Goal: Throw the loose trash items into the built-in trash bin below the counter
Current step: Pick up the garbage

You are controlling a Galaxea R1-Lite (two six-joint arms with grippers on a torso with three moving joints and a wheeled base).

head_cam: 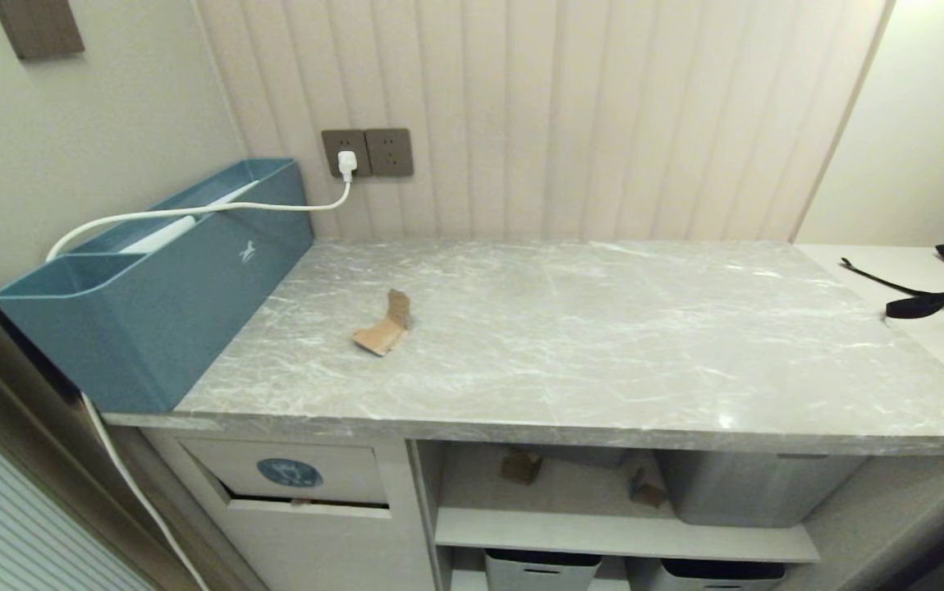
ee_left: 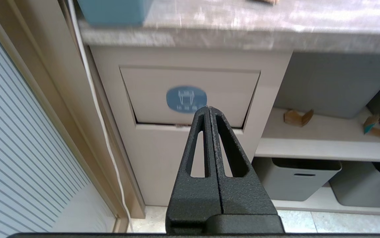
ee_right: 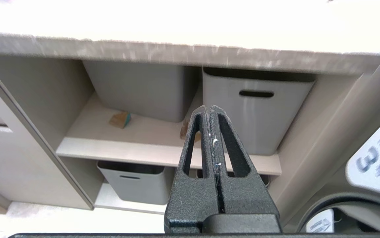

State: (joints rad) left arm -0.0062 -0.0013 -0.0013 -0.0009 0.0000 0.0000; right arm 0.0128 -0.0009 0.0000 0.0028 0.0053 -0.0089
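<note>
One curled brown cardboard scrap (head_cam: 384, 327) lies on the grey marble-look counter (head_cam: 603, 345), left of its middle. Two more scraps sit on the shelf below: a folded chunk (head_cam: 521, 466) (ee_left: 297, 117) and one with a teal patch (head_cam: 647, 490) (ee_left: 371, 125) (ee_right: 120, 119). The trash bin's flap (head_cam: 300, 484) with its blue sticker (ee_left: 186, 99) is in the beige panel under the counter's left end. My left gripper (ee_left: 209, 107) hangs shut and empty in front of that flap. Facing the shelves, my right gripper (ee_right: 209, 106) is shut and empty. Neither gripper shows in the head view.
A blue organiser box (head_cam: 152, 279) stands on the counter's left end, with a white cable (head_cam: 193, 212) running to a wall socket (head_cam: 346, 156). Grey tubs (head_cam: 759, 488) (head_cam: 542, 570) fill the shelves. A black strap (head_cam: 932, 300) lies on the white surface at right.
</note>
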